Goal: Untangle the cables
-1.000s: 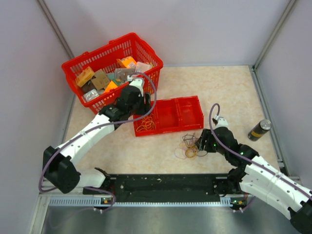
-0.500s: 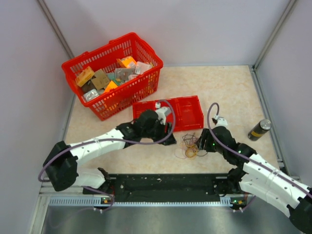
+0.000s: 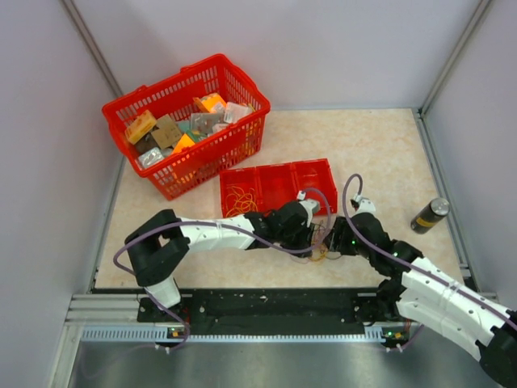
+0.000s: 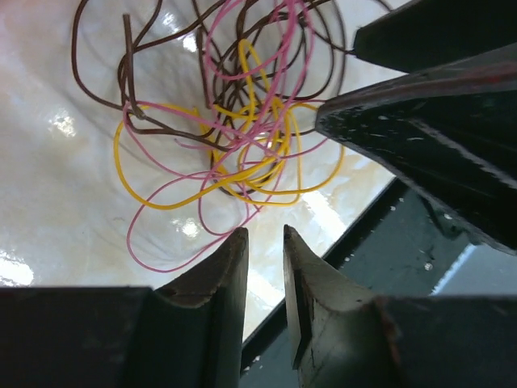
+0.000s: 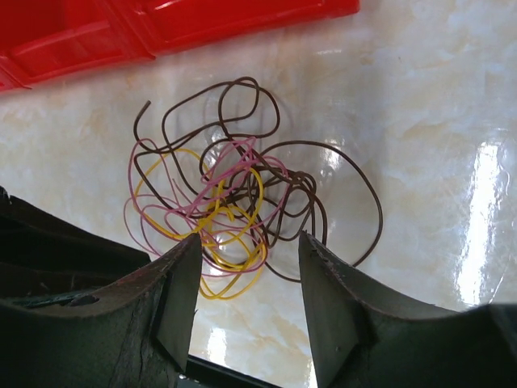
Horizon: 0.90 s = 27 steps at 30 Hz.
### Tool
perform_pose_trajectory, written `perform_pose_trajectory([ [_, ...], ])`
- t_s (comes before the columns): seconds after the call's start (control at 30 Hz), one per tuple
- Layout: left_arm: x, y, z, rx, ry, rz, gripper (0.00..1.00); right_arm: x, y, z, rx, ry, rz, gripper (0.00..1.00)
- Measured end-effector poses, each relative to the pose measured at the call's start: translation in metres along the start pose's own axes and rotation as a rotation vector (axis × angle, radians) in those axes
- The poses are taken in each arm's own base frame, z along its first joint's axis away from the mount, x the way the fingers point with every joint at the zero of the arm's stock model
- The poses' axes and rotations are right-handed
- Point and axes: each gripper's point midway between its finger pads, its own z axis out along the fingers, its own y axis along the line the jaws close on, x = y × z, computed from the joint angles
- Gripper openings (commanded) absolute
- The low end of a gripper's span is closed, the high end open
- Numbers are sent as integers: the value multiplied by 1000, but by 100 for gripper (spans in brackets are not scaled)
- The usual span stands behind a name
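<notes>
A tangle of thin cables (image 3: 317, 244), dark brown, pink and yellow, lies on the table just in front of the red tray (image 3: 317, 174). In the left wrist view the tangle (image 4: 234, 137) lies just beyond my left gripper (image 4: 265, 234), whose jaws stand a narrow gap apart with nothing between them. In the right wrist view the tangle (image 5: 234, 202) lies in front of my right gripper (image 5: 249, 238), which is half open and empty, low over the table. Both grippers meet at the tangle, the left gripper (image 3: 311, 229) from the left and the right gripper (image 3: 333, 242) from the right.
The tray's left compartment holds a bunch of yellow-orange wire (image 3: 241, 199). A red basket (image 3: 218, 61) full of packets stands at the back left. A dark can (image 3: 429, 215) stands at the right. A black strip (image 3: 275, 303) runs along the table's near edge.
My left arm has swung from the basket and tray across to the right and down to the tangle. The right arm has barely moved.
</notes>
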Motion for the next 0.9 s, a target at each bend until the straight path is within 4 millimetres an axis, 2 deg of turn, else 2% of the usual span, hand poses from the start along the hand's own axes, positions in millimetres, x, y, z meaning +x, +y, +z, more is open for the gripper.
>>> perform_pose_trajectory([
  [0.1, 7, 7, 6, -48, 7, 7, 31, 4, -3, 0, -3, -1, 11, 51],
  [0.2, 10, 16, 9, -132, -1, 12, 49, 4, -2, 0, -4, -1, 19, 51],
  [0.33, 0, 21, 12, -250, -32, 30, 52, 4, -1, 0, -7, -1, 24, 51],
  [0.5, -7, 16, 19, -301, -53, 27, 41, 4, -1, 0, -10, 1, 32, 51],
  [0.57, -3, 21, 21, -322, -42, 20, 31, 5, 0, -1, -13, 3, 36, 51],
  [0.67, 3, 29, 24, -356, -24, 13, 9, 4, 1, -1, -18, 0, 41, 51],
  [0.73, 6, 33, 25, -371, -14, 13, 1, 4, 1, -1, -20, -2, 41, 52],
  [0.9, 5, 35, 20, -393, -31, 25, 0, 7, 1, 0, -19, 15, 29, 66],
])
